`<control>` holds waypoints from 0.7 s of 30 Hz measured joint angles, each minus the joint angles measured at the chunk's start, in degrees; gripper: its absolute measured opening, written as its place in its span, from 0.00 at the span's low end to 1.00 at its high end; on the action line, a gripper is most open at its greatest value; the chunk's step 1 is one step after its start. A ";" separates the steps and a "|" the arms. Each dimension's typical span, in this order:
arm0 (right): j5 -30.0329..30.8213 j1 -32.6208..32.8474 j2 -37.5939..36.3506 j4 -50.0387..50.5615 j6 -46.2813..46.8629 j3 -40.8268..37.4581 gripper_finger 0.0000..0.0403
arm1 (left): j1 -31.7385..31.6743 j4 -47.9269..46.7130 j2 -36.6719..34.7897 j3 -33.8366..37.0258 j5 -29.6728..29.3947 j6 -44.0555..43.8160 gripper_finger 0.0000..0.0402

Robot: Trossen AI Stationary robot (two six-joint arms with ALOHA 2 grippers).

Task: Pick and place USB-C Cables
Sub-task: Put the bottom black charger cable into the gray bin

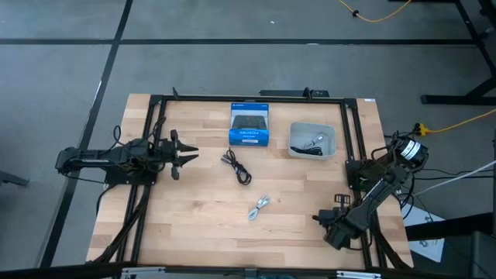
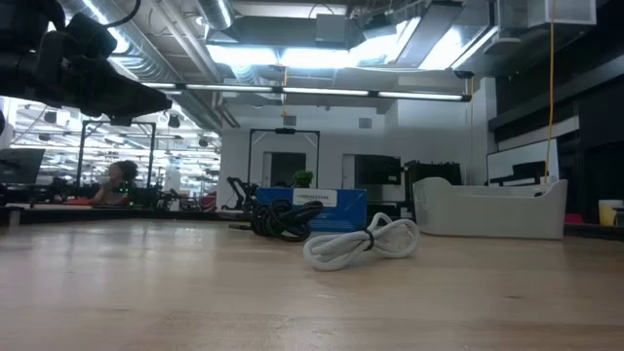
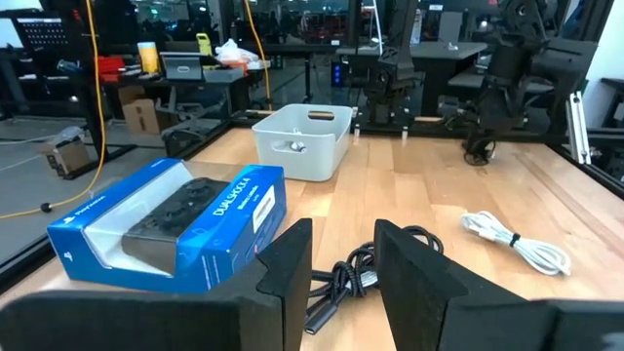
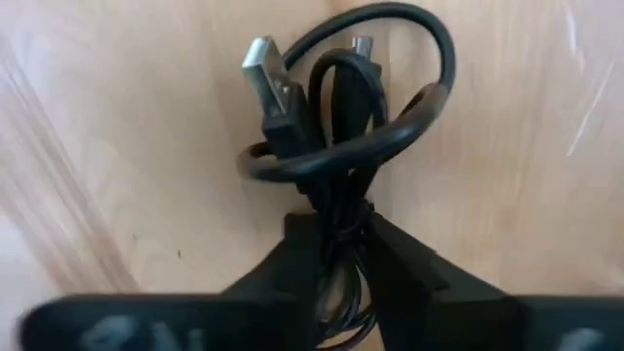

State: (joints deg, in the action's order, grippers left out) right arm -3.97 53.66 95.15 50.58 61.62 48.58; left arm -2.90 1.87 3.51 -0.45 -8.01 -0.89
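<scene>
A black coiled cable (image 1: 236,167) lies on the table's middle, a white one (image 1: 260,207) nearer the near edge; both show in the low view, black cable (image 2: 283,216) and white cable (image 2: 361,239). My left gripper (image 1: 186,155) is open above the table, left of the black cable (image 3: 361,268); its fingers touch nothing. My right gripper (image 1: 319,219) is over the near right part of the table, shut on another black coiled cable (image 4: 341,107) with a silver plug (image 4: 268,73). More cables lie in the grey bin (image 1: 292,139). My right gripper pinches the black cable's bundled part (image 4: 336,210) between its two fingers, with the loops and the silver plug reaching out beyond the fingertips. The fingers point down at the wooden table top. Whether the cable is lifted clear or touches the wood, I cannot tell.
A blue-and-black box (image 1: 249,124) sits at the far middle, left of the grey bin (image 3: 302,141). Black frame rails (image 1: 248,98) run along the table's far, left and right sides. Bare wood lies between the two loose cables and the near edge.
</scene>
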 joint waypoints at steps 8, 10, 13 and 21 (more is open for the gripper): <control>6.57 -5.65 -0.26 2.94 -4.58 0.09 0.05 | 0.00 0.02 1.37 0.00 0.00 0.01 0.26; 10.18 -7.15 -0.93 6.00 -5.09 0.13 0.05 | 0.00 0.02 1.79 0.00 0.00 0.00 0.26; 17.36 -9.61 -2.42 13.39 -4.65 2.00 0.04 | 0.00 0.00 2.27 0.00 0.00 0.01 0.26; 43.52 -13.57 -8.64 31.40 9.12 10.13 0.04 | 0.00 0.02 2.59 0.00 0.00 0.00 0.26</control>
State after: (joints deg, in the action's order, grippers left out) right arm 39.55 40.09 86.52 81.97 70.73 58.71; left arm -2.90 1.89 6.11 -0.45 -8.01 -0.89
